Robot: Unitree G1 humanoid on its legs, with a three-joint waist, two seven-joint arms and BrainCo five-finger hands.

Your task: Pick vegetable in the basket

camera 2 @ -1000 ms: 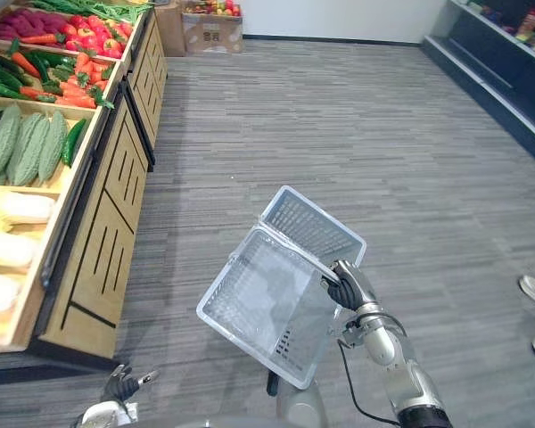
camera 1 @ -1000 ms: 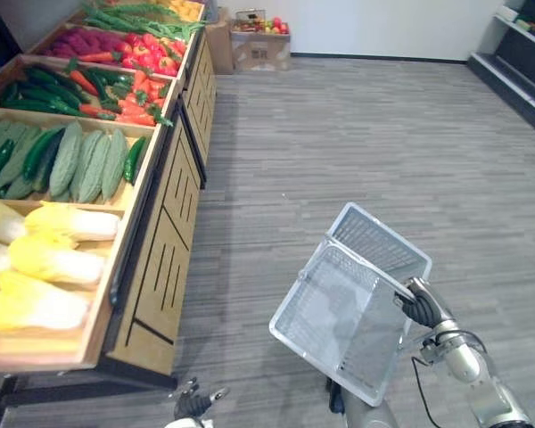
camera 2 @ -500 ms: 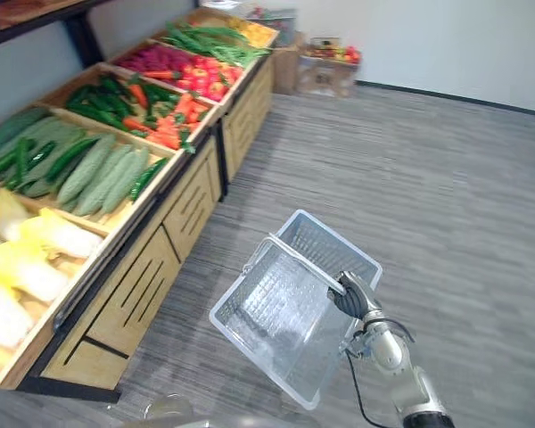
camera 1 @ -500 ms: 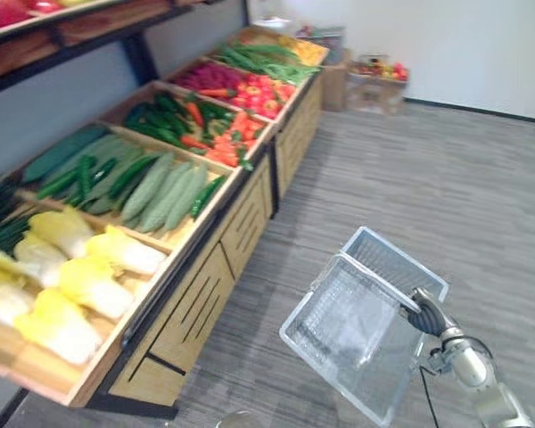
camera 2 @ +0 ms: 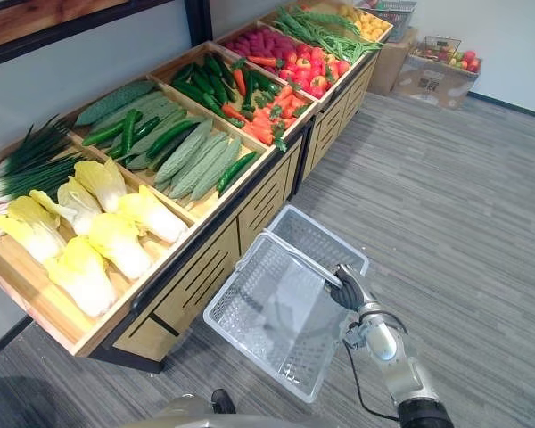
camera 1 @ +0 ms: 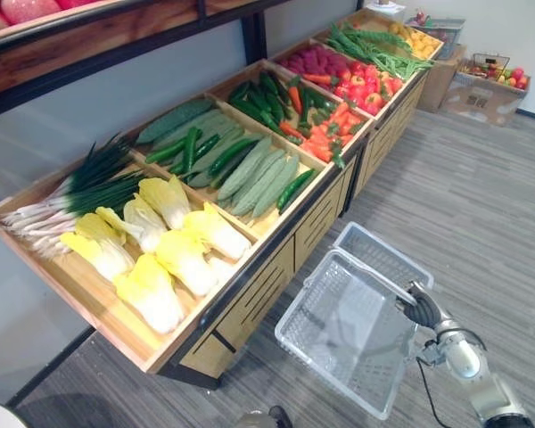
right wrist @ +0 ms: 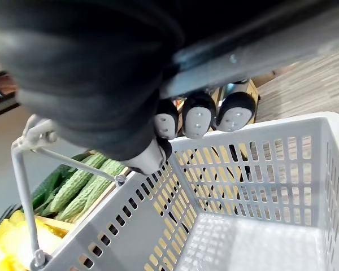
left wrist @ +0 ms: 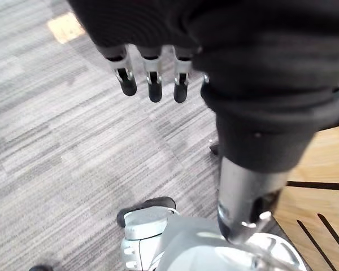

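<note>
Right hand: the right hand [camera 2: 349, 291] is clenched round the handle [camera 1: 375, 278] of the basket [camera 2: 276, 316]; its own wrist view shows the pale fingertips [right wrist: 198, 119] curled under the grey bar.
Basket: a pale grey plastic mesh one, hanging tilted over the floor [camera 1: 481, 214], just beside the front edge of the stand [camera 1: 250, 299]; nothing lies in it.
Left hand: the left hand [left wrist: 151, 68] hangs over the grey floor with its fingers straight and relaxed, holding nothing.
Vegetables: all lie in the compartments of the sloping wooden stand, apart from the basket.
Nearest compartment: yellow-white cabbages [camera 1: 165, 259] along the front edge, green onions [camera 1: 80, 192] at the back edge.
Next compartment: pale green bitter gourds [camera 1: 259, 174] with darker cucumbers [camera 1: 187, 147] beside them.
Further compartments: carrots [camera 1: 325, 125] mixed with dark green peppers, then red peppers [camera 1: 361, 85], then long green beans [camera 1: 374, 45] near the far end.
Past the far end: a cardboard box [camera 1: 486, 94] stands on the floor.
</note>
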